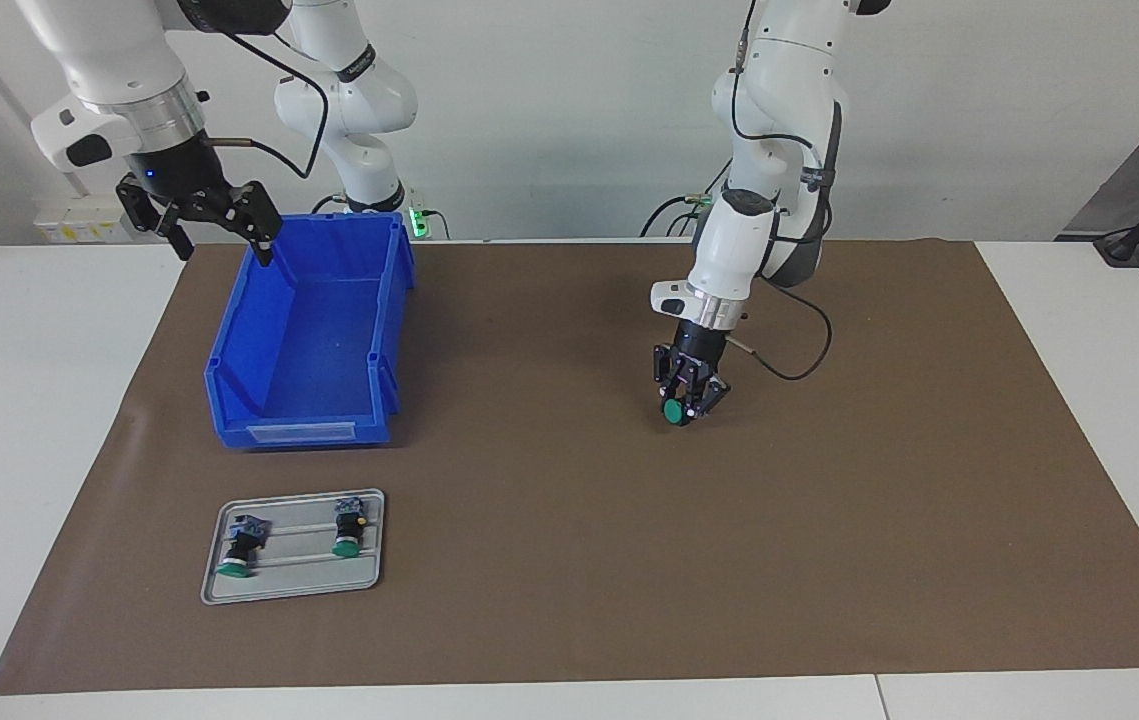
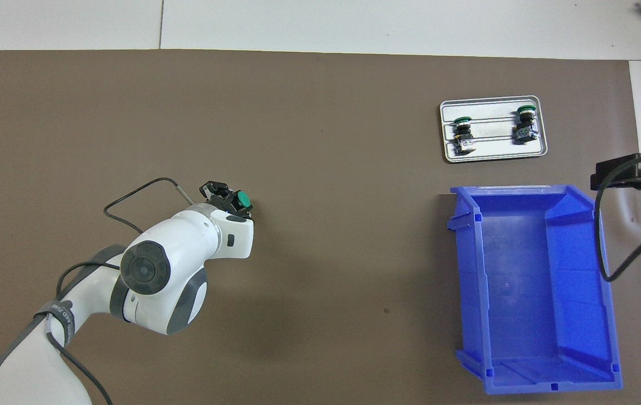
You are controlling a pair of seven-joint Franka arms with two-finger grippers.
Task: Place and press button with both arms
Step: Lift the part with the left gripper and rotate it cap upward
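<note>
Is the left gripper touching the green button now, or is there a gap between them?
Touching. In the facing view the left gripper has its fingers closed around the green-capped button, holding it low over the brown mat.

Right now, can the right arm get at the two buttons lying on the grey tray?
Probably yes. The right gripper hangs open above the blue bin's rim, nothing stands over the tray, and both buttons lie uncovered. The left gripper holds a third button well away.

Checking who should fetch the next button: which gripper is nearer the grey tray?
Right. The right gripper hangs over the blue bin beside the tray; the left gripper, holding a button, is over mid-mat.
</note>
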